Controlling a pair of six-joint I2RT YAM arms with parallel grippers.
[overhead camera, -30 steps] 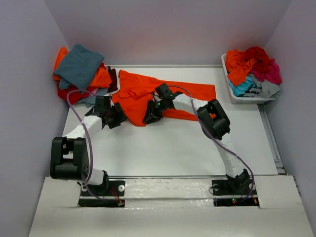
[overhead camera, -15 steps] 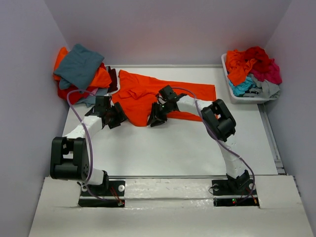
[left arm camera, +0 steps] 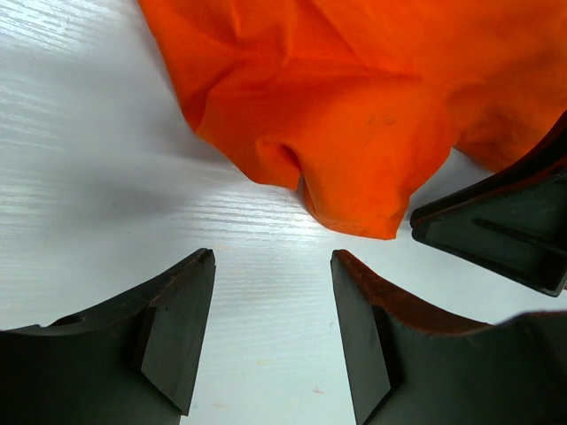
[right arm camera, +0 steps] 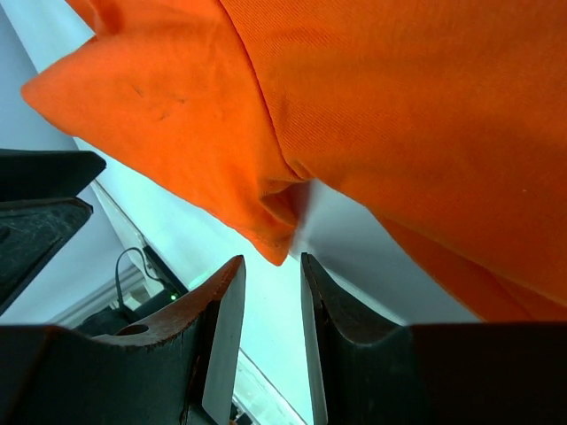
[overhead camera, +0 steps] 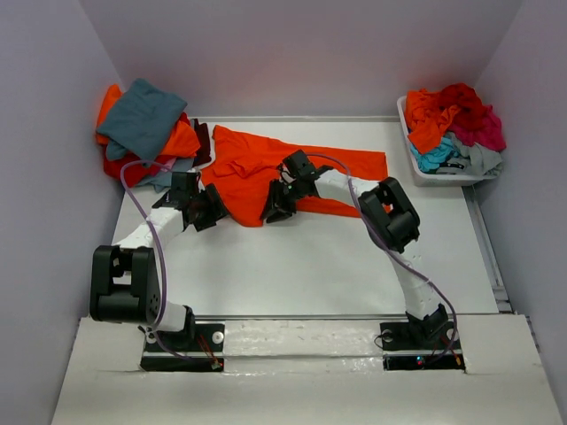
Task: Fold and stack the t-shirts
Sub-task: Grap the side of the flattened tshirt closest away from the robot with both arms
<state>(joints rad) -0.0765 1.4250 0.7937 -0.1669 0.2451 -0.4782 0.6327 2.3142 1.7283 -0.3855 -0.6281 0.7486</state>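
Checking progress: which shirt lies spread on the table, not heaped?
The bright orange t-shirt mid-table; the others are heaped in the far-left pile or the white bin.

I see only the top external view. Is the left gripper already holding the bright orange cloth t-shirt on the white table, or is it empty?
Observer: Empty. In the left wrist view the left gripper has open jaws with only bare white table between them. The bright orange cloth t-shirt lies just ahead, untouched.
Operator: And the right gripper?
Observer: The right wrist view shows the right gripper with a narrow gap between its jaws. A folded shirt corner sits just beyond the tips, not between them.
Operator: How near are the two grippers?
Observer: Close. One black finger of the right gripper shows at the right edge of the left wrist view, beside the shirt's edge.
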